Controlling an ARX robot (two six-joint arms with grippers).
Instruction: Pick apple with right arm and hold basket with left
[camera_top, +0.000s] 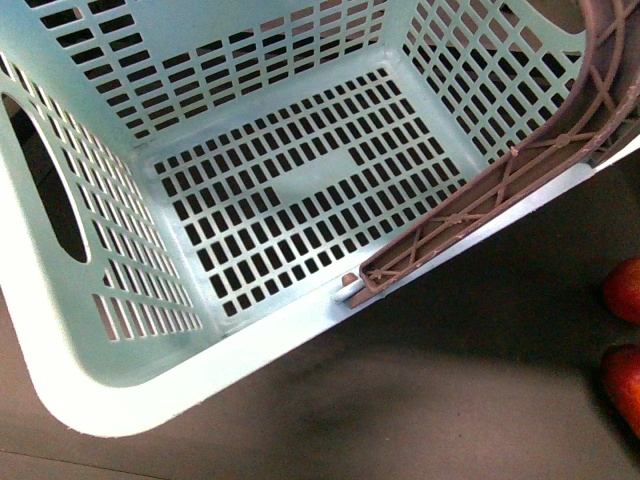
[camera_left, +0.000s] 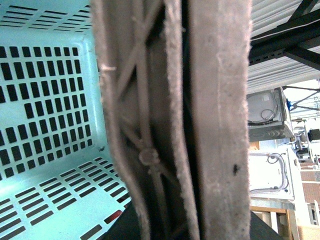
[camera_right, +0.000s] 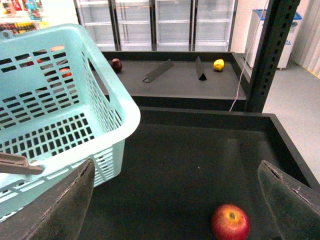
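Going for the apple, low and a bit right of middle in the right wrist view, lying on the dark desk near the basket. Holding the right claw wide open above it. Needing a small slide first, to get the apple halfway between both fingers. Then going straight down and squeezing softly. Gripping the brown handle in the left claw, by the look of it.

right gripper is spread wide open, its two dark fingers angled out at either side of its wrist cam. left gripper is closed on the brown basket handle, and neither arm shows up front.
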